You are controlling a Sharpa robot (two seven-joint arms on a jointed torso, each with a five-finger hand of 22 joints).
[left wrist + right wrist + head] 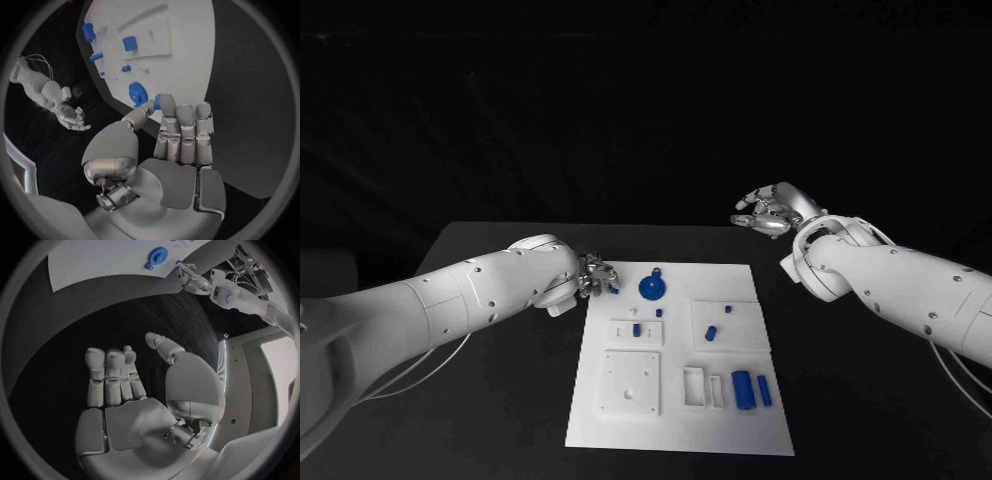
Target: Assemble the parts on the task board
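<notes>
The white task board [678, 428] lies in the middle of the table. A round blue disc part [652, 288] sits near its far edge, with several small blue parts [710, 333] in front of it and two taller blue blocks [743, 389] near the front right. My left hand [596, 277] is down at the board's far left corner. In the left wrist view its thumb and a finger pinch a small blue part [157, 101] just beside the disc [137, 94]. My right hand [769, 212] hangs beyond the board's far right corner, fingers apart and holding nothing.
Raised white fixtures stand on the board: a square plate [630, 380] and a slotted frame [702, 388]. Black table [488, 400] surrounds the board on all sides. The right wrist view shows the board's far edge [112, 260] and my left hand [190, 280].
</notes>
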